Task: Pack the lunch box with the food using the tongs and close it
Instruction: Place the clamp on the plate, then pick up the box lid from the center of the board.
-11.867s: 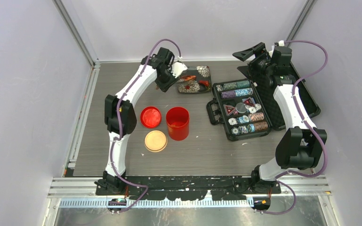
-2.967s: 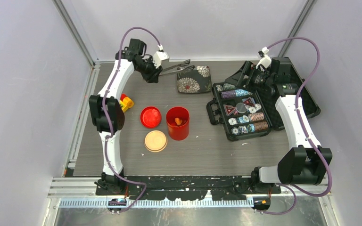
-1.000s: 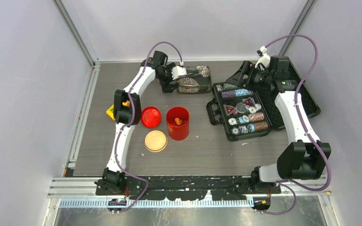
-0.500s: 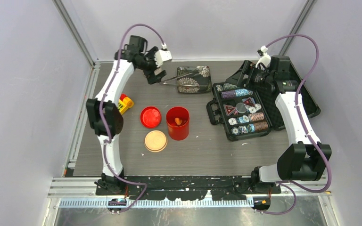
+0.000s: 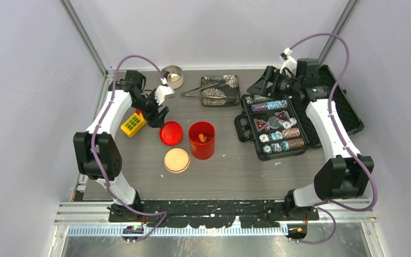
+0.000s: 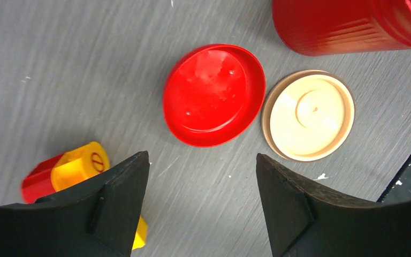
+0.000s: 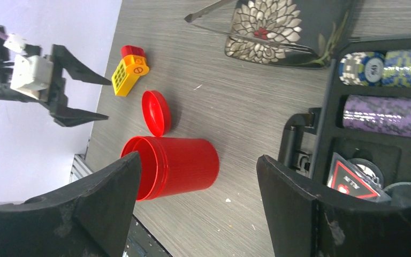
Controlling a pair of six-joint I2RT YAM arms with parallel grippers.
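Observation:
The red canister (image 5: pixel 202 143) of the lunch box stands uncapped mid-table with an orange food piece (image 5: pixel 202 138) inside. Its red lid (image 5: pixel 170 133) lies upside down just to its left, and the beige disc lid (image 5: pixel 176 160) lies in front. A cream tub (image 5: pixel 172 76) stands at the back. The silver tongs (image 5: pixel 203 88) lie across the floral tray (image 5: pixel 226 95). My left gripper (image 5: pixel 158 116) hangs open and empty just left of the red lid (image 6: pixel 213 95). My right gripper (image 5: pixel 261 84) is open and empty, raised over the back right, looking at the canister (image 7: pixel 171 165).
A yellow-and-red toy block (image 5: pixel 132 123) lies left of my left gripper, close to its finger (image 6: pixel 112 198). An open black poker-chip case (image 5: pixel 274 126) takes up the right side. Metal frame rails and grey walls bound the table.
My left arm has come away from the tongs on the tray and swung left and forward to the red lid, its jaws now wider apart. The tub at the back now shows.

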